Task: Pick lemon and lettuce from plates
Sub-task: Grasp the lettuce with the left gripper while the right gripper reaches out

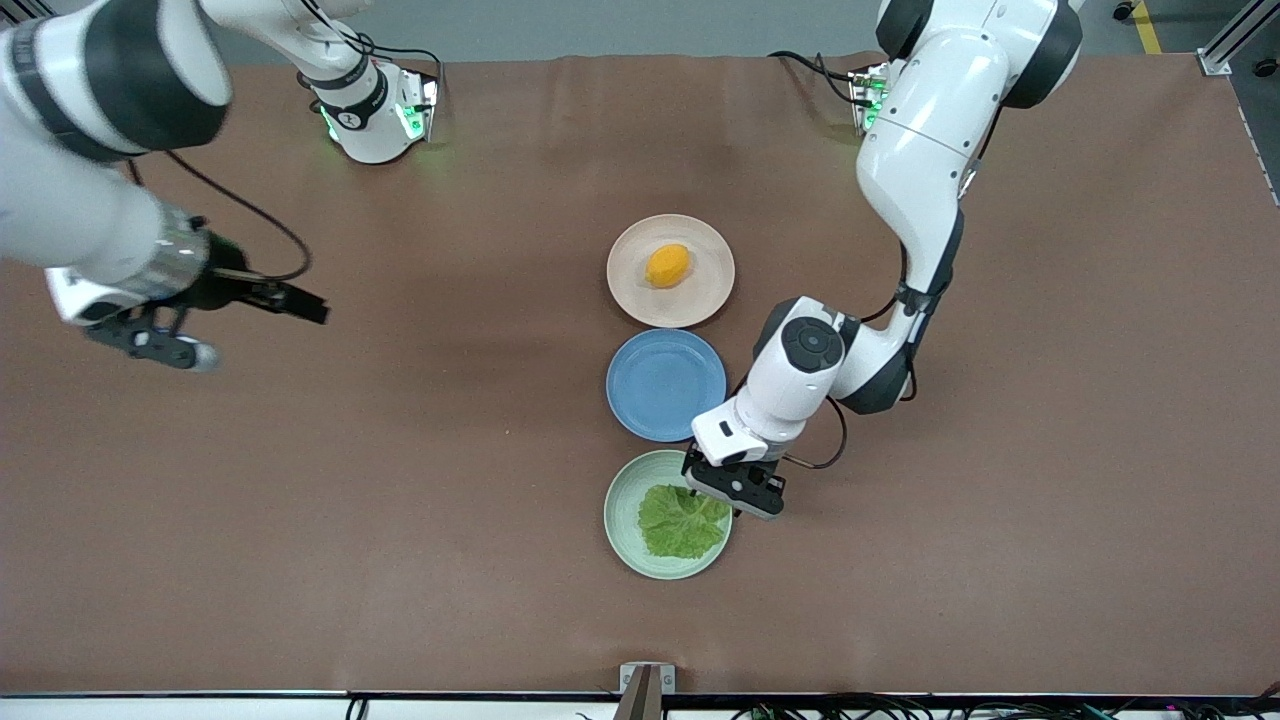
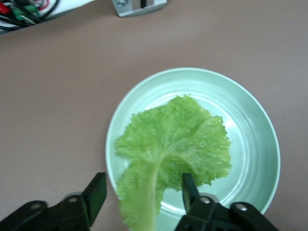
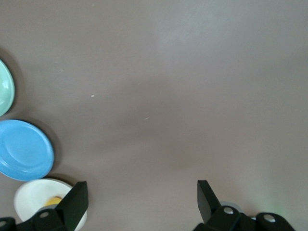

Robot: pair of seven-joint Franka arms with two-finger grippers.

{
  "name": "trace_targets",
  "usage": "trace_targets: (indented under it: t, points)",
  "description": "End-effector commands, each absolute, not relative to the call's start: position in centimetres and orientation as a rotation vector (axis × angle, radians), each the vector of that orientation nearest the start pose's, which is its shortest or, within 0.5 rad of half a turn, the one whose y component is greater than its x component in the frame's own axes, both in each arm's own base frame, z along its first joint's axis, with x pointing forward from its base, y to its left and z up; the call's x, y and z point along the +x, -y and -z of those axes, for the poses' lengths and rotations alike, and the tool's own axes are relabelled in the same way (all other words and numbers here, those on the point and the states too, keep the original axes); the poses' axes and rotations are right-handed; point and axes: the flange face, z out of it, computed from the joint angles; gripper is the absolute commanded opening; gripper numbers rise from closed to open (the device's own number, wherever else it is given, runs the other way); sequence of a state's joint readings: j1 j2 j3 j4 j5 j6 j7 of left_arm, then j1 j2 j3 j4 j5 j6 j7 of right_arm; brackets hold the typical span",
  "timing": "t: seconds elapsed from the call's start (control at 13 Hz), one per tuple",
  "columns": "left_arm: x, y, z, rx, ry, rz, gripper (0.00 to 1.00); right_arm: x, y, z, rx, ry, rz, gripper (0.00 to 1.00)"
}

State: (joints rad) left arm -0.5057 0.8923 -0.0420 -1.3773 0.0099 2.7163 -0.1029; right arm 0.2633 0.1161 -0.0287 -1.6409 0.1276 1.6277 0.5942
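From the front view, three plates run in a line from twelve to six o'clock at the table's middle: the beige-pink plate (image 1: pixel 671 271) carries the lemon (image 1: pixel 667 265), the blue plate (image 1: pixel 666 384) comes next, and the mint green plate (image 1: pixel 667 514) nearest the camera holds the lettuce (image 1: pixel 683 520). The left gripper (image 1: pixel 722 497) hangs over the green plate's rim at about two o'clock. The right gripper (image 1: pixel 200 335) moves fast over bare table at the right arm's end.

In the left wrist view, the left gripper (image 2: pixel 143 192) stands wide, its fingers (image 2: pixel 96 191) straddling the leaf's pale stem rib.

In the right wrist view, the right gripper (image 3: pixel 142 199) is spread wide above the brown table (image 3: pixel 183 96).
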Motion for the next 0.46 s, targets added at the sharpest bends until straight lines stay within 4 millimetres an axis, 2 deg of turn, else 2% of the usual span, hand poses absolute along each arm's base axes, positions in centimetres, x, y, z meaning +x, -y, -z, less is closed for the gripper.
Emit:
trace_targets:
  t: [0.0,0.15,0.38]
  points:
    - [66.8,39.5,-22.2,-3.131,-0.709,0.72,0.61,53.6,-23.0,-50.5,-2.994,-0.757,-0.248,1.0]
    - [66.5,40.0,-21.5,-3.126,-0.722,0.74,0.49,50.9,-29.7,-48.6,-2.962,-0.87,-0.202,1.0]
    - [66.7,40.9,-20.6,-3.104,-0.742,0.77,0.51,47.3,-39.6,-44.0,-2.922,-1.015,-0.16,1.0]
